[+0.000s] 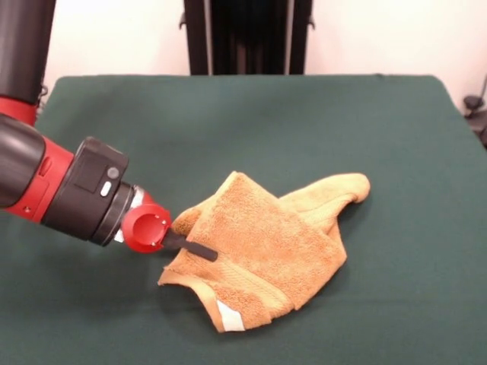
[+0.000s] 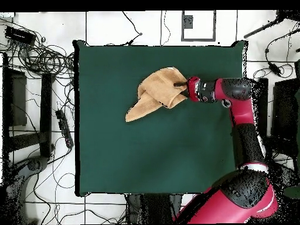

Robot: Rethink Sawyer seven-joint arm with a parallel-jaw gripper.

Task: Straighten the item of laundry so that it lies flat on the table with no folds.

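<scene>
The towel (image 1: 262,247) lies crumpled on the green table (image 1: 396,137), toward the near edge in the front view and a little right of the middle there; from overhead it sits in the upper half of the cloth-covered top, nearer the edge away from the robot's base. Nearest the front camera, a folded corner shows a small white label (image 1: 230,315), and a woven band runs just above it along the doubled hem. Above that, the towel's main body is folded over itself in a broad slanted flap, and beyond it a narrower tongue of cloth reaches out toward the upper right in the front view, ending in a rounded tip. The arm's red and black wrist (image 1: 91,194) comes in low from the left of the front view, and its gripper (image 1: 190,243) lies against the towel's left edge, one dark finger (image 1: 194,249) resting across the cloth; whether the fingers are pinched on the fabric or spread cannot be told. Around the table, overhead, tangled cables (image 2: 44,55) and dark stands lie on the tiled floor (image 2: 111,26).
</scene>
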